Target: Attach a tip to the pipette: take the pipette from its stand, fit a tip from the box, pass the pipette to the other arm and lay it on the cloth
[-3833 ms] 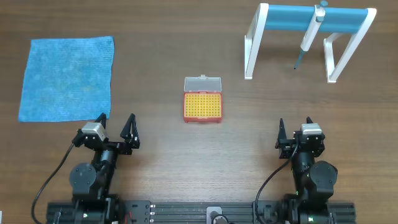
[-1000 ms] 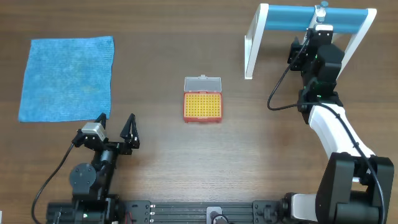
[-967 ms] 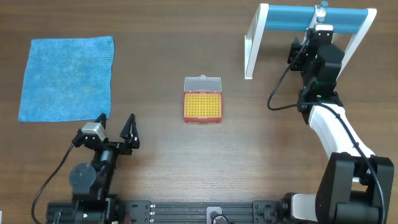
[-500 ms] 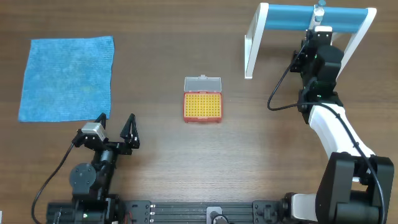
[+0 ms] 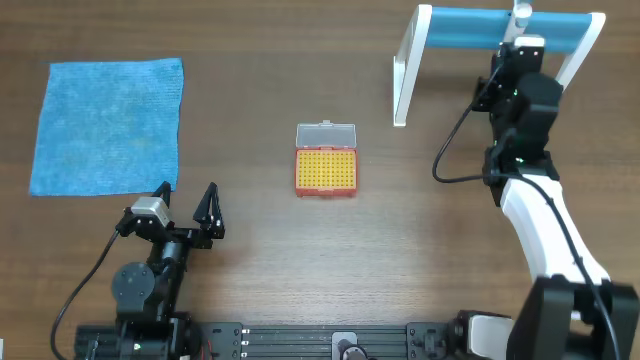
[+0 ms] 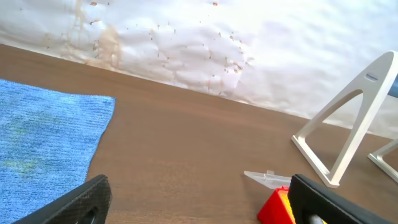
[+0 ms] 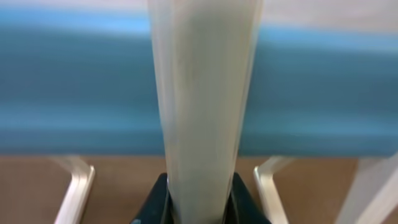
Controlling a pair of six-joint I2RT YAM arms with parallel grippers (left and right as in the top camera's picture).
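Step one is in hand: the right gripper (image 7: 199, 198), clamped on the pipette (image 7: 205, 93) hanging from the stand (image 5: 470, 28), next needs to lift it clear of the bar.

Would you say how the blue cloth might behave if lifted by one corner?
The blue cloth lies flat and thin, so it would probably droop limply. Its ribbed weave probably makes it easy to grip.

Bare surface (image 5: 260, 250) lay open between the tip box (image 5: 326, 170) and both arm bases. The stand (image 5: 460, 28), with its white legs and blue crossbar, hemmed in the right gripper (image 5: 517, 40), clamped around the pipette (image 7: 205, 93). The cloth (image 5: 108, 125) lay flat, far left.
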